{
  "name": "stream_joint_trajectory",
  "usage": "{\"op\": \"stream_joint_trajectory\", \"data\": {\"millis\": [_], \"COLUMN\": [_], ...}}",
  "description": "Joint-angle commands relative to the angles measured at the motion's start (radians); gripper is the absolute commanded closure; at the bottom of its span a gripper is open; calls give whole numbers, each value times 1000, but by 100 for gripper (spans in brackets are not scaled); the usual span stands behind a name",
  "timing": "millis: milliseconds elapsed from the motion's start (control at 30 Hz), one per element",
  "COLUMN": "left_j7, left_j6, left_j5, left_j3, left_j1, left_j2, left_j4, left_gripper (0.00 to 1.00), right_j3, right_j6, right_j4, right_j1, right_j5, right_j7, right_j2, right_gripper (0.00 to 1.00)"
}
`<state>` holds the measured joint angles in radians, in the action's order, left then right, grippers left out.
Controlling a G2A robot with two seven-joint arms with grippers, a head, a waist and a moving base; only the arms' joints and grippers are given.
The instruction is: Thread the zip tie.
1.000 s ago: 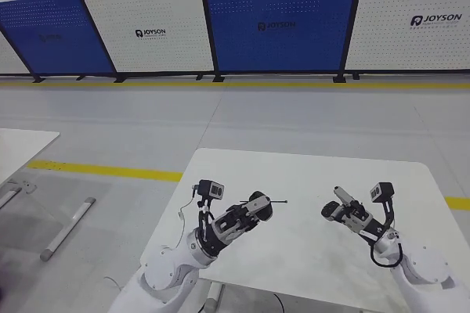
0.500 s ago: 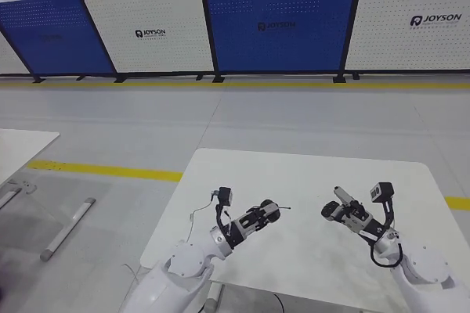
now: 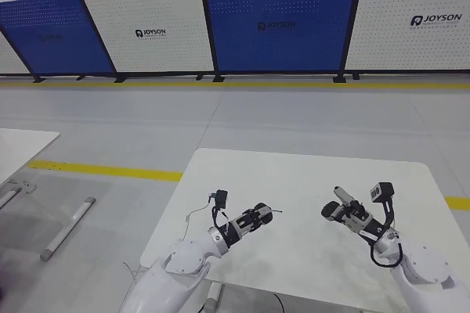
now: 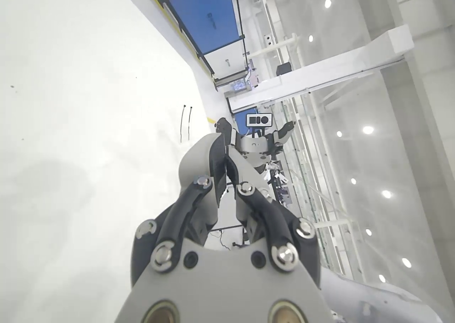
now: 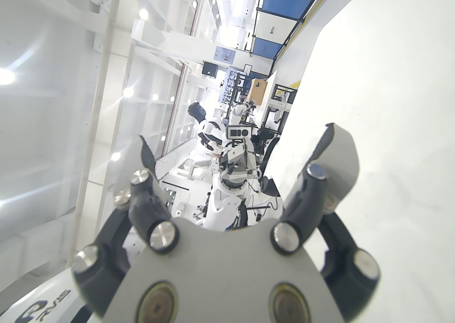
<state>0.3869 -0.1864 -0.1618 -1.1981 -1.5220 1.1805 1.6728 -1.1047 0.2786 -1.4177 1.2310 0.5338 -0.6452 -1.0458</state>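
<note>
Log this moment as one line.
left gripper shut on zip tie | tie's free end points toward right gripper | right gripper open, empty | both over table | not yet threaded

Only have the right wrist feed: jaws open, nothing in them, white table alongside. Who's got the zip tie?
Observer: The left gripper. Top view shows the thin black plastic zip tie sticking out of its tip.
Operator: Jaws shut on it?
Observer: Left wrist view shows those jaws pressed together.
Operator: How close to the right gripper?
Observer: Apart in the top view: the tie's free end points roughly toward the right gripper, with bare white rectangular table between them.
</note>
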Motion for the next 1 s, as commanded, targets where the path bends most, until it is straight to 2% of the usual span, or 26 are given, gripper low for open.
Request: {"op": "stream_joint_trajectory", "data": {"millis": [0, 33, 100, 133, 200, 233, 300, 333, 433, 500, 600, 700, 800, 867, 967], "left_j7": [-1, 4, 48, 69, 104, 111, 119, 128, 163, 179, 190, 207, 155, 114, 70], "left_j6": [3, 20, 5, -23, -114, -154, -154, -154, -154, -154, -154, -154, -154, -153, -115], "left_j5": [-2, -20, -61, -79, -106, -110, -122, -133, -160, -164, -167, -156, -62, 17, 100], "left_j3": [2, 9, 16, 10, -20, -47, -98, -134, -211, -246, -283, -305, -301, -278, -247], "left_j1": [0, 1, 12, 12, -8, -31, -72, -108, -182, -212, -256, -287, -302, -295, -267], "left_j2": [0, 2, 2, 1, -5, -10, -16, -19, -23, -22, -16, -9, -2, 0, 2], "left_j4": [-2, -11, -21, -15, 20, 53, 161, 226, 353, 401, 451, 463, 424, 376, 341], "left_gripper": [100, 100, 100, 100, 100, 100, 100, 100, 100, 100, 100, 100, 100, 100, 100], "right_j3": [0, 0, 0, 0, 0, 0, 0, 0, 0, 0, 0, 0, 0, 0, 0], "right_j6": [0, 0, 0, 0, 0, 0, 0, 0, 0, 0, 0, 0, 0, 0, 0], "right_j4": [0, 0, 0, 0, 0, 0, 0, 0, 0, 0, 0, 0, 0, 0, 0], "right_j1": [0, 0, 0, 0, 0, 0, 0, 0, 0, 0, 0, 0, 0, 0, 0], "right_j5": [0, 0, 0, 0, 0, 0, 0, 0, 0, 0, 0, 0, 0, 0, 0], "right_j7": [0, 0, 0, 0, 0, 0, 0, 0, 0, 0, 0, 0, 0, 0, 0], "right_j2": [0, 0, 0, 0, 0, 0, 0, 0, 0, 0, 0, 0, 0, 0, 0], "right_gripper": [0, 0, 0, 0, 0, 0, 0, 0, 0, 0, 0, 0, 0, 0, 0]}}
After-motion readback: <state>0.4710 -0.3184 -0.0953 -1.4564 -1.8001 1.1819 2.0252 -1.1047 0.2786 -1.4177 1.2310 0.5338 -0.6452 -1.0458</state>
